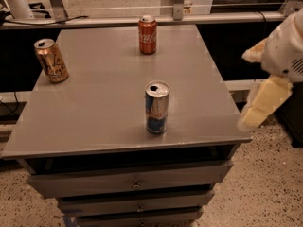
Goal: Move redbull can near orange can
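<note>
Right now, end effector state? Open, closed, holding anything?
End effector: beyond the right edge of the table, holding nothing; fully open. The redbull can stands free on the table.

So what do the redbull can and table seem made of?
The redbull can: thin metal, likely aluminium, glossy print, silver top. The table: smooth grey, satin sheen; painted metal or laminate, can't tell. The gripper hangs off the table's right edge.

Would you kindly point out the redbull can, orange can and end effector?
redbull can (156, 110): camera view, its label.
orange can (53, 64): camera view, its label.
end effector (246, 90): camera view, right of table (104, 126), between its fingertips.
</note>
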Available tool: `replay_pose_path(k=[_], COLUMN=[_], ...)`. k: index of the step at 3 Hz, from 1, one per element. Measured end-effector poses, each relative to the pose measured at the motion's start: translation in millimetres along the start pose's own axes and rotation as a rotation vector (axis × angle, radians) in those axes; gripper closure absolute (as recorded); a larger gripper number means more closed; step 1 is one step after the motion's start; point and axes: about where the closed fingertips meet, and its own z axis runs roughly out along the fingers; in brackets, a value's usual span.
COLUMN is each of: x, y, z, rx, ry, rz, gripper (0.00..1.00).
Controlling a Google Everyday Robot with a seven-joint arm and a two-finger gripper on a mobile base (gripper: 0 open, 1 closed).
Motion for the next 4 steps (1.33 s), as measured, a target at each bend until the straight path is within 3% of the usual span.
replay_pose_path(k=[2,4], x=[-35,-87], y=[16,47], z=[81,131], rx=[-0.114,-0.216], ry=[-0.349,-0.616], rz=[0.097,0.126], gripper=[0.0,0.0])
